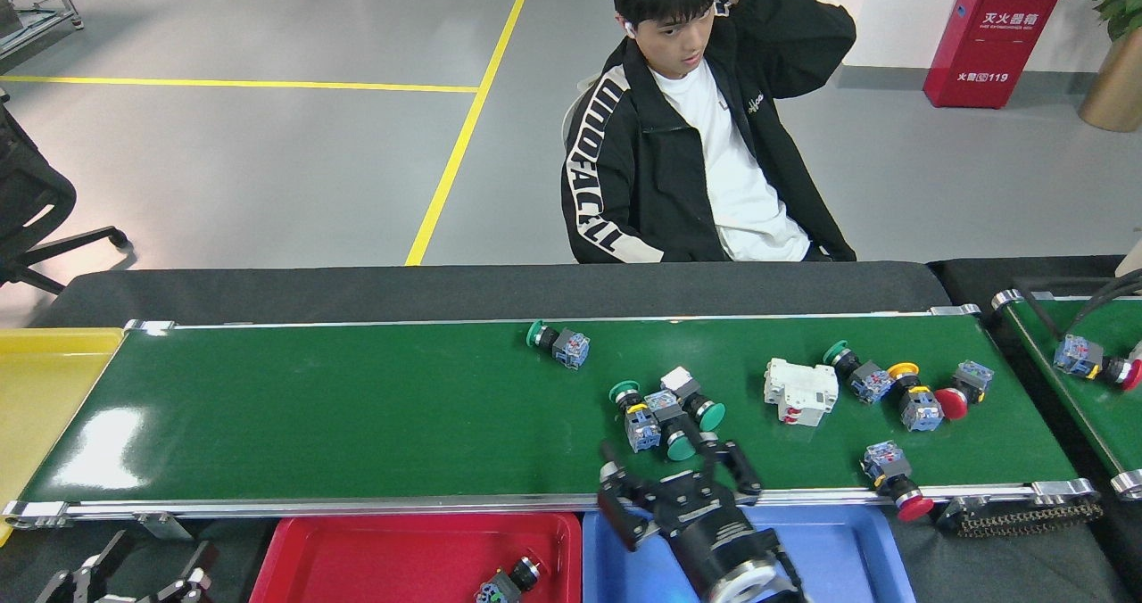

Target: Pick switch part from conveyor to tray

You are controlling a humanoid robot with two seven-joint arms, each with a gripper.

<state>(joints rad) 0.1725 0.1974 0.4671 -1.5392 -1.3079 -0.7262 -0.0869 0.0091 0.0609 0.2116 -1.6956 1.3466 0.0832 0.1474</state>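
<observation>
The conveyor is a long glossy dark-green belt with silver rails. Switch parts lie on its right half: a green-capped one, a tight cluster with green caps, a white breaker block, then green, yellow and red-capped ones, and one with a red cap at the front rail. My right gripper hovers open and empty over the front rail, just below the cluster. My left gripper sits low at the bottom left, its fingers apart. A red tray holds one switch part.
A blue tray lies to the right of the red one, partly under my right arm. A yellow tray borders the belt's left end. A second green belt at the right carries a switch part. A person sits behind the conveyor.
</observation>
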